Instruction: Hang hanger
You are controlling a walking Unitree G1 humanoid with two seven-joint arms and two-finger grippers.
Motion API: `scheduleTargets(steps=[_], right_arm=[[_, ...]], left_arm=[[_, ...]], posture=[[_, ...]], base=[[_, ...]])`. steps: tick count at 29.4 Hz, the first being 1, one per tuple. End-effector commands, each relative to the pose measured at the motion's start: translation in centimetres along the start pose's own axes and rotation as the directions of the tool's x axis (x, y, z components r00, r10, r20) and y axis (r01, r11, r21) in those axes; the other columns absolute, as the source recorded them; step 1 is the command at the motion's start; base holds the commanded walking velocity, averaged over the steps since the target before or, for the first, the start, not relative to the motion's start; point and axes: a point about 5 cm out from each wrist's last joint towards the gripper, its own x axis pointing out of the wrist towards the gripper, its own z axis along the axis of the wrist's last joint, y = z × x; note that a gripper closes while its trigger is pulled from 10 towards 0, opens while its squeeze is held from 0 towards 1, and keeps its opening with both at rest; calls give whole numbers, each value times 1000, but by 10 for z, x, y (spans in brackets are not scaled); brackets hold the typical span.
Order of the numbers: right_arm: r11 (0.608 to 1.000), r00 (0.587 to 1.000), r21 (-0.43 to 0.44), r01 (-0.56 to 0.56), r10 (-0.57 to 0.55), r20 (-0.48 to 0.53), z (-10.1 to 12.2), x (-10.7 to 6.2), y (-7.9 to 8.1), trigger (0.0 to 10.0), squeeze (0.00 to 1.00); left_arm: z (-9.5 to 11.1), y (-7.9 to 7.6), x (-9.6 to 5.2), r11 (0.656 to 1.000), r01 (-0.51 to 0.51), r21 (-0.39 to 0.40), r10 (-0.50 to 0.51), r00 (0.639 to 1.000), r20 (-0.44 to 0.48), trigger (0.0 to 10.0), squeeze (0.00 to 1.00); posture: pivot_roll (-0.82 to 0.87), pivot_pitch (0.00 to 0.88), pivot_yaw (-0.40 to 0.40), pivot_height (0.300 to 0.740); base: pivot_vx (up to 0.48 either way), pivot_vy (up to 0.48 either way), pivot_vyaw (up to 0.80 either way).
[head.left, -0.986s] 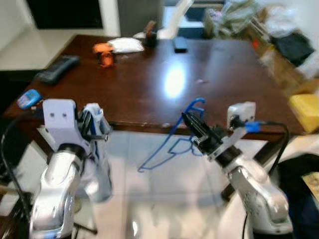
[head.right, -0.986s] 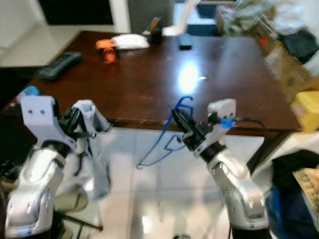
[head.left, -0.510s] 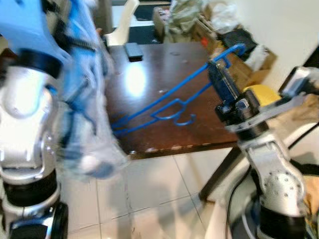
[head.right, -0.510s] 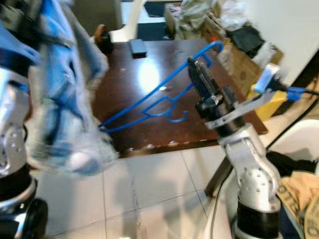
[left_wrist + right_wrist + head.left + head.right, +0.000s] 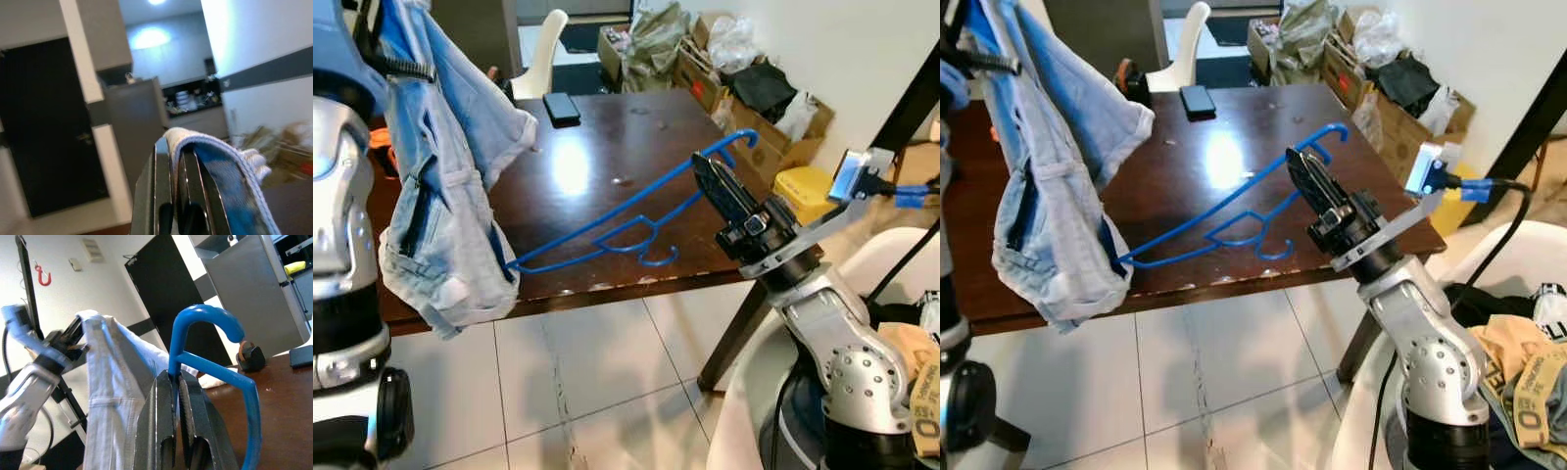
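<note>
Above the dark bench (image 5: 636, 147), the right gripper (image 5: 717, 186) pinches the blue hanger (image 5: 607, 230) near one end, its long body slanting down and left to the denim shorts (image 5: 450, 196). The left gripper (image 5: 178, 161), raised at far left, clamps the shorts' waistband. Likely risks: the thin wire pivoting in the jaws, or the hanger's tip snagging the denim.

Glossy wood table (image 5: 607, 157); denim shorts (image 5: 440, 196); plastic hanger (image 5: 626, 220).

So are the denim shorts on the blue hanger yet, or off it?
Off. The denim shorts dangle from the left hand; the right hand holds the blue hanger bare.
</note>
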Motion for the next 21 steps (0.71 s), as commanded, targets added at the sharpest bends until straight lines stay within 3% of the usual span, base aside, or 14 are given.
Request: scheduleTargets(steps=[1, 2, 5, 7, 12, 13, 14, 15, 16, 17, 18, 19, 20, 21], right_arm=[[1000, 1000, -3, 0, 0, -22, -2, -1, 1, 10000, 0], [1000, 1000, -3, 0, 0, -22, -2, -1, 1, 10000, 0], [1000, 999, -17, 17, -18, -33, -2, -2, 1, 10000, 0], [1000, 999, -19, 24, -24, -34, -2, -3, 0, 10000, 0], [998, 998, -34, 48, -50, -42, -1, -6, 0, 10000, 0], [998, 998, -36, 53, -54, -43, -1, -7, 0, 10000, 0], [998, 997, -40, 56, -58, -48, -2, -7, 0, 10000, 0], [998, 997, -40, 56, -58, -48, -2, -7, 0, 10000, 0], [997, 997, -43, 58, -60, -51, -2, -7, 0, 10000, 0], [997, 997, -43, 58, -60, -51, -2, -7, 0, 10000, 0], [997, 996, -50, 56, -59, -60, -4, -7, 1, 10000, 0], [997, 996, -50, 56, -59, -60, -4, -7, 1, 10000, 0], [997, 995, -61, 54, -59, -77, -6, -7, 4, 10000, 0], [997, 995, -61, 54, -59, -77, -6, -7, 4, 10000, 0]], left_arm=[[12, 19, 15, 996, -63, 67, 58, 995, 75, 10000, 0], [12, 19, 15, 996, -63, 67, 58, 995, 75, 10000, 0], [13, 36, 41, 987, -104, 124, 96, 993, 73, 10000, 0], [13, 39, 46, 984, -105, 141, 95, 993, 76, 10000, 0], [31, 24, 63, 996, -41, 82, 30, 991, 130, 10000, 0], [33, 10, 65, 1000, 30, 4, -30, 990, 140, 10000, 0], [32, -17, 64, 981, 162, -110, -144, 978, 154, 10000, 0], [32, -17, 64, 981, 162, -110, -144, 978, 154, 10000, 0], [31, -35, 62, 950, 251, -185, -220, 960, 173, 10000, 0], [31, -35, 62, 950, 251, -185, -220, 960, 173, 10000, 0], [22, -70, 52, 884, 392, -256, -352, 917, 188, 10000, 0], [22, -70, 52, 884, 392, -256, -352, 917, 188, 10000, 0], [-2, -126, 17, 746, 575, -336, -552, 816, 171, 10000, 0], [-2, -126, 17, 746, 575, -336, -552, 816, 171, 10000, 0]], posture=[[50, 130, -32, 740], [50, 130, -32, 740], [45, 144, -30, 740], [45, 145, -30, 740], [36, 161, -31, 740], [34, 168, -33, 740], [32, 173, -34, 740], [32, 173, -34, 740], [32, 173, -34, 740], [32, 173, -34, 740], [24, 181, -32, 740], [24, 181, -32, 740], [19, 192, -29, 740], [19, 192, -29, 740]], base=[[0, 0, 0], [0, 0, 0], [0, 0, 0], [0, 0, 0], [0, 0, 0], [0, 0, 0], [0, 0, 0], [0, 0, 0], [0, 0, 0], [0, 0, 0], [0, 0, 0], [0, 0, 0], [0, 0, 0], [0, 0, 0]])
